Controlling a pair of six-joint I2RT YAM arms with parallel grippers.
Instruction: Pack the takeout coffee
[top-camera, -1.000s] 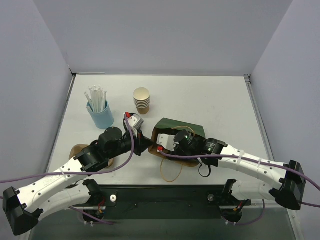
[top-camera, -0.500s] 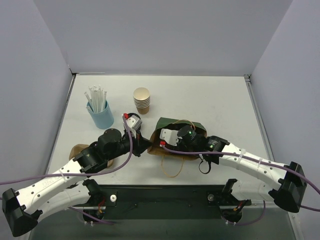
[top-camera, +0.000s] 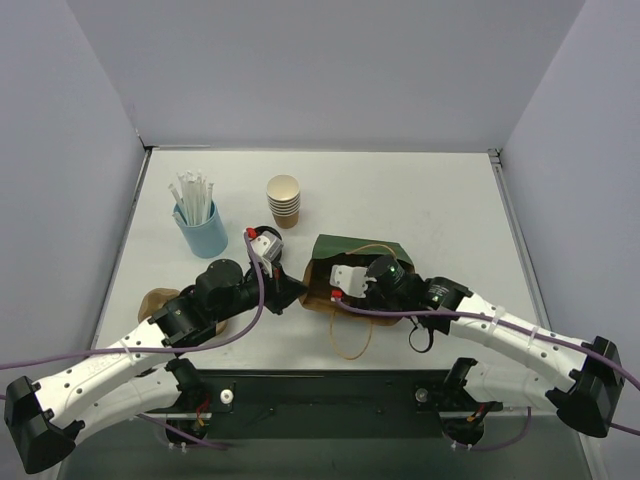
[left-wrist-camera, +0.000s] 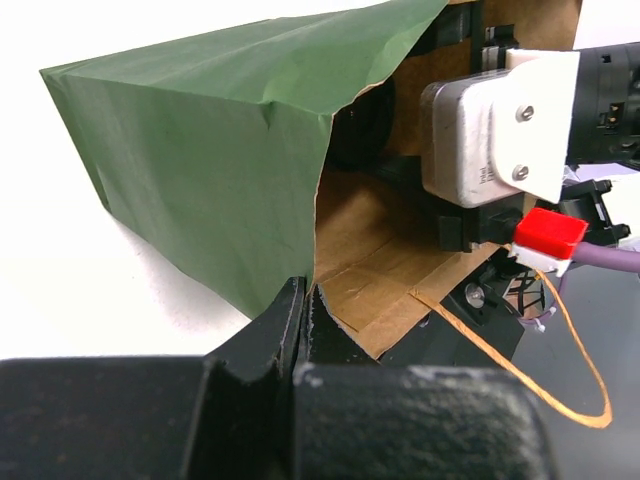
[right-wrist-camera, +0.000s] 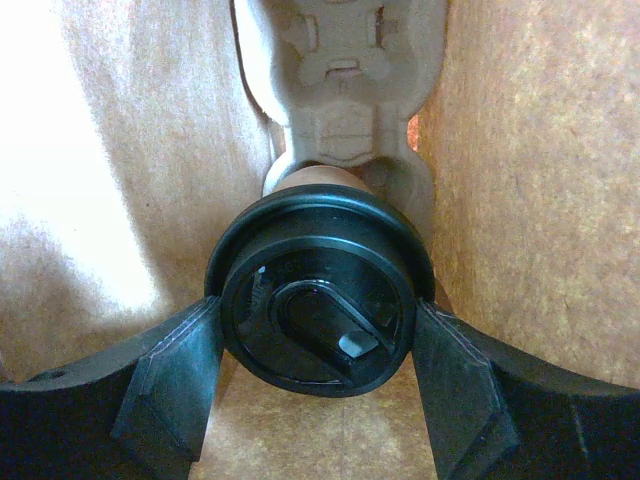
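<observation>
Takeout coffee inside bag, lid facing bag mouth, pulp carrier deeper in bag. Right gripper clamped across lid rim; left gripper pinched shut on bag's mouth edge. Judged light, crushable, lid slick: best gripped gently below rim.

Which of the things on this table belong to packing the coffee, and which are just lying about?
Job: kraft-brown paper cup with black plastic lid; green paper bag.
Lying about: stack of lidless tan paper cups; blue tumbler of wrapped straws.

White table, green bag, cup stack, straws
</observation>
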